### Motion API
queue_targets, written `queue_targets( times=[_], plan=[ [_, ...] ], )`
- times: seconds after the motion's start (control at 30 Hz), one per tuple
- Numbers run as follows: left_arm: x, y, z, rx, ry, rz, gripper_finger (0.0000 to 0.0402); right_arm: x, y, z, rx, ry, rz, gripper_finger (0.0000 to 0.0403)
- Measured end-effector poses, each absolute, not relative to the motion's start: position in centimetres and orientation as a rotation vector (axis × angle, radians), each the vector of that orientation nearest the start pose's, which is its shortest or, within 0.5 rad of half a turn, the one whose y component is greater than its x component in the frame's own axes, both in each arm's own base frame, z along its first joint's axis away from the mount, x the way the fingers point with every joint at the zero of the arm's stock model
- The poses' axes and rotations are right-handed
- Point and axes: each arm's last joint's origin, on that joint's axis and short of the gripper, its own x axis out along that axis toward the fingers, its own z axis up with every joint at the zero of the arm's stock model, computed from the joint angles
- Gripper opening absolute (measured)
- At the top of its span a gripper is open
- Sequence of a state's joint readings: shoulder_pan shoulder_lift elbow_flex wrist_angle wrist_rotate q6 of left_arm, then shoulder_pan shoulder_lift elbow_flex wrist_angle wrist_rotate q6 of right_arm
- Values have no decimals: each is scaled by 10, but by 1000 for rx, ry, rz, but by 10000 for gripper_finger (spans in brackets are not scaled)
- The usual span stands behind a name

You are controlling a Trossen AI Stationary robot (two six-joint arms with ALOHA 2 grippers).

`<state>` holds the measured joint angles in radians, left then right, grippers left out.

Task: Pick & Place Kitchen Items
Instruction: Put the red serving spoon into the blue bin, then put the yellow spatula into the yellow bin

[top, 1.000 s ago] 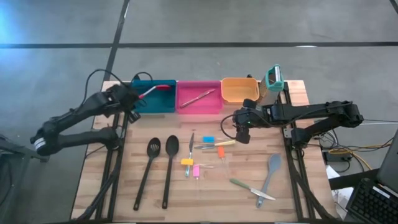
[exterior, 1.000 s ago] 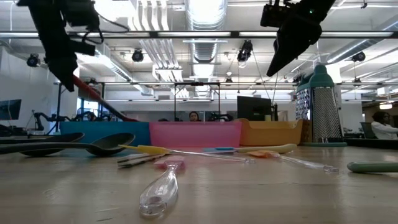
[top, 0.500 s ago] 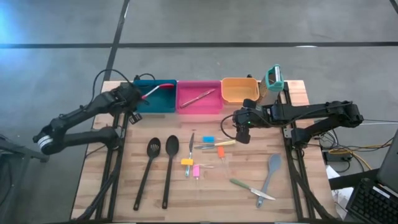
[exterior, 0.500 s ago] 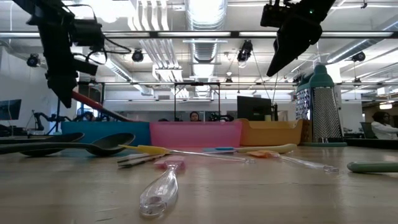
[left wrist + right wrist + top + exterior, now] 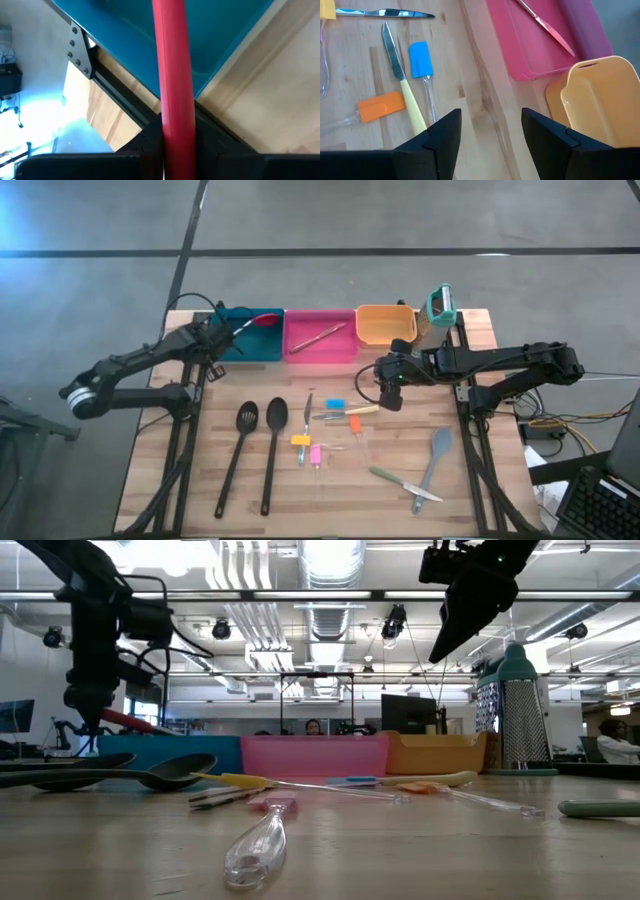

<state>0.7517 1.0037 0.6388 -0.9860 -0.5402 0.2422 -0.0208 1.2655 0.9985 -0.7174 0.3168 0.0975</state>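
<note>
1. Your counter (image 5: pixel 200 480) is a wooden slab carrying everything, with both arms reaching in from its left and right edges.
2. Along the far edge you have three bins side by side: the teal bin (image 5: pixel 262 347) nearest the left corner, the pink bin (image 5: pixel 318 348) in the middle with a metal knife (image 5: pixel 320 334) lying in it, and the orange bin (image 5: pixel 380 328) to its right.
3. Your left claw (image 5: pixel 215 332) hangs at the teal bin's left rim, pinching the handle of the red-headed spoon (image 5: pixel 252 323); the red head lies over the teal bin, and the left wrist view shows the red handle running between the fingers.
4. Your right claw (image 5: pixel 385 380) hovers over the counter just in front of the orange bin, fingers spread and holding nothing.
5. The two long black spoons (image 5: pixel 272 450) lie side by side on the left-middle of the counter, handles toward the near edge.
6. The grey spatula (image 5: pixel 436 452) and a green-handled knife (image 5: pixel 400 483) lie toward the near right corner.
7. In the counter's middle you have small pieces close together: a yellow-handled knife (image 5: pixel 404 92), a blue spatula (image 5: pixel 420 59) and an orange spatula (image 5: pixel 381 106).
</note>
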Motion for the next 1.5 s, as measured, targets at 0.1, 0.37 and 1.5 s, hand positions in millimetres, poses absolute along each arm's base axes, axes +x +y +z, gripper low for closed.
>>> queue_targets(
  times=[0.1, 0.37, 1.5],
  plan=[
    [99, 114, 204, 32, 1541, 911, 82, 245, -14, 269, -53, 960, -359, 201],
    [100, 115, 204, 34, 1533, 917, 145, 245, -14, 269, -50, 959, -360, 201],
    [134, 99, 274, -357, 1123, 788, 197, 245, -14, 269, -51, 961, -359, 201]
  ],
)
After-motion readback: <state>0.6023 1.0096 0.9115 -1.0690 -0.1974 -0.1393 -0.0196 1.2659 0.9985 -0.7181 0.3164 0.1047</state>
